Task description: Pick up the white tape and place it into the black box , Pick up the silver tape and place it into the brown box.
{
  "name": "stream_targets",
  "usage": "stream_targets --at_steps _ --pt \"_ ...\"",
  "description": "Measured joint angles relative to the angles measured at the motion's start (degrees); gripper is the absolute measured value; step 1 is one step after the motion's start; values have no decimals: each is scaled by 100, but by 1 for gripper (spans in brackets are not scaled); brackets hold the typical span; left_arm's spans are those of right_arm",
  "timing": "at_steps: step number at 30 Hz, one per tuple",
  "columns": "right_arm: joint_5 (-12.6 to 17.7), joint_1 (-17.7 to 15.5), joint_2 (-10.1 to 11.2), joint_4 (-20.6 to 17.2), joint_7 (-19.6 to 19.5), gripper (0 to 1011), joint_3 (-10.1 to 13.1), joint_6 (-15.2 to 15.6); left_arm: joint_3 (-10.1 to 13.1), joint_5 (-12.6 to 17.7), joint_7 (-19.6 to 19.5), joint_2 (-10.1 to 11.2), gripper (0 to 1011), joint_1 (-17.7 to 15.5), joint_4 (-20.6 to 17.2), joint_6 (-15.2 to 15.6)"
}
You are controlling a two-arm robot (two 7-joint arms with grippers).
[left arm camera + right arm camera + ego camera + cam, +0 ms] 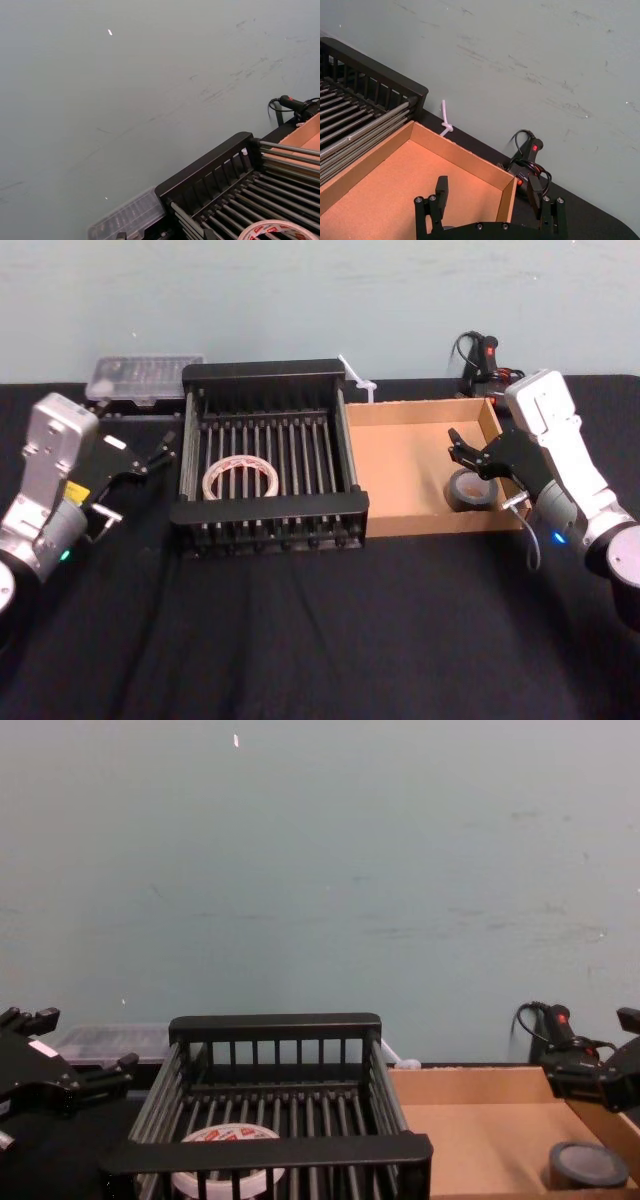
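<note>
The white tape [240, 480] lies flat on the barred floor of the black box [270, 372], toward its front left; its red-printed core shows as the white tape [272, 231] in the left wrist view. The silver tape [470, 490] rests inside the brown box [410, 455] near its front right corner, seen from the side as the silver tape [587, 1165]. My right gripper [472, 452] hovers open just above and behind that roll, with nothing between its fingers [441, 187]. My left gripper [150, 455] stands open and empty beside the crate's left wall.
A clear plastic case [140, 378] sits behind the left gripper at the table's back edge. A black corded device with a red switch [485, 360] lies behind the brown box. A white zip tie [357, 380] pokes up between the two boxes. Black cloth spreads in front.
</note>
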Motion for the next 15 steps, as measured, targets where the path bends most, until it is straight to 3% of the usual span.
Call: stream_targets --at_steps 15 --pt "0 0 0 0 0 1002 0 0 0 0 0 0 1001 0 0 0"
